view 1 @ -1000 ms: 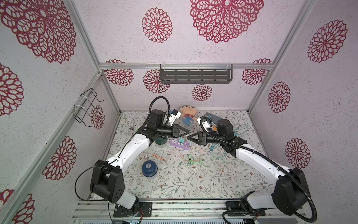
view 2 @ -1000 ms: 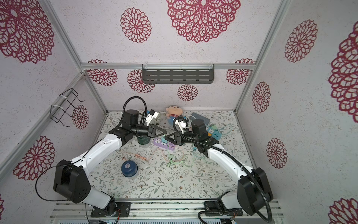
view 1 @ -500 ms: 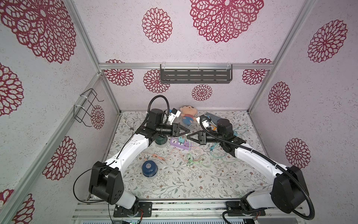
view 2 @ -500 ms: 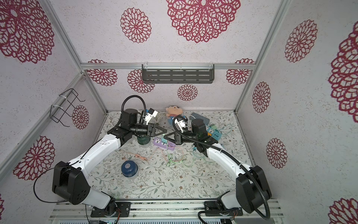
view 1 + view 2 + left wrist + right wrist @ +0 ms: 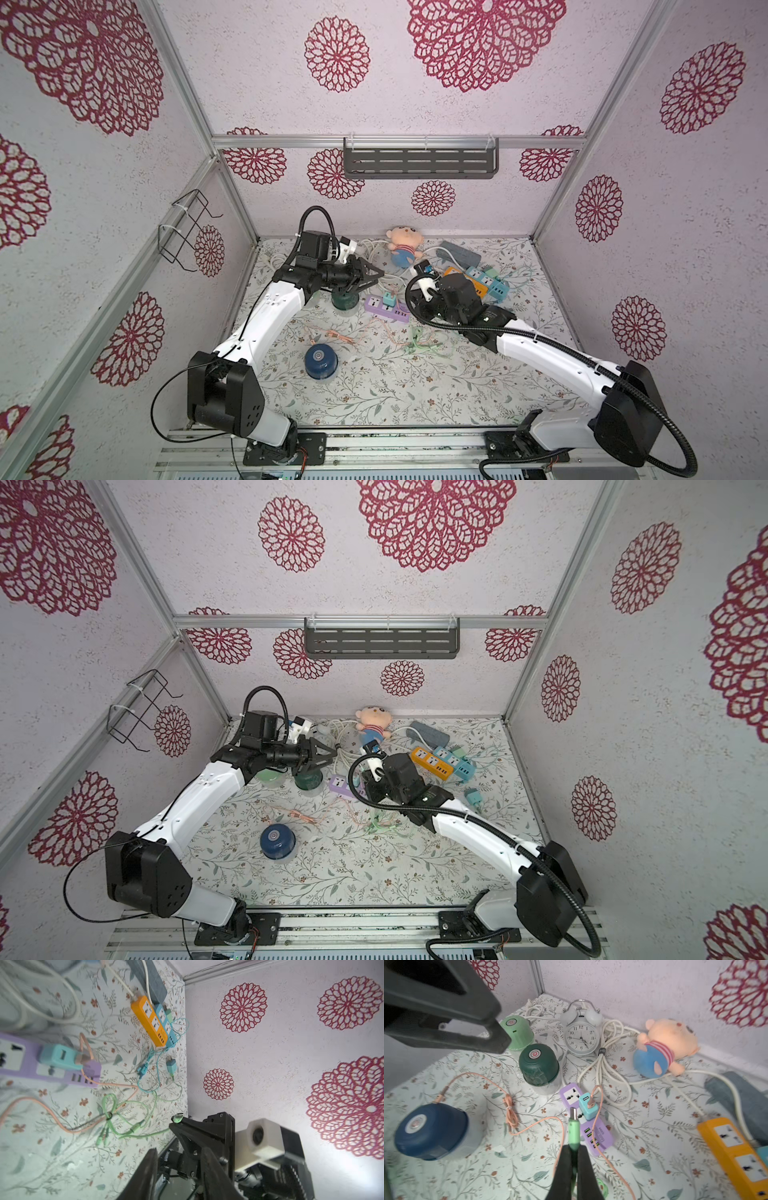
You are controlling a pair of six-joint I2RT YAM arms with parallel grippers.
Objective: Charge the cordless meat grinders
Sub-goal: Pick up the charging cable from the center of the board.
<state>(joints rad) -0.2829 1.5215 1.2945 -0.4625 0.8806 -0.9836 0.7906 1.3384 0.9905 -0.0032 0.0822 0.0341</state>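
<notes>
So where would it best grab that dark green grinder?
Probably around the dome's round wall, coming straight down from above: the dark green grinder stands upright on its clear base, button up. The light green grinder sits close on one side, so squeeze across the two free sides.

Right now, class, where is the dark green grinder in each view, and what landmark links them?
In a top view: dark green grinder left of centre, just left of the purple strip.
In a top view: grinder again left of the strip.
Left wrist: not in it; only the strip shows.
Right wrist: grinder near the middle, by the strip's end.
Shared landmark: the purple strip.
</notes>
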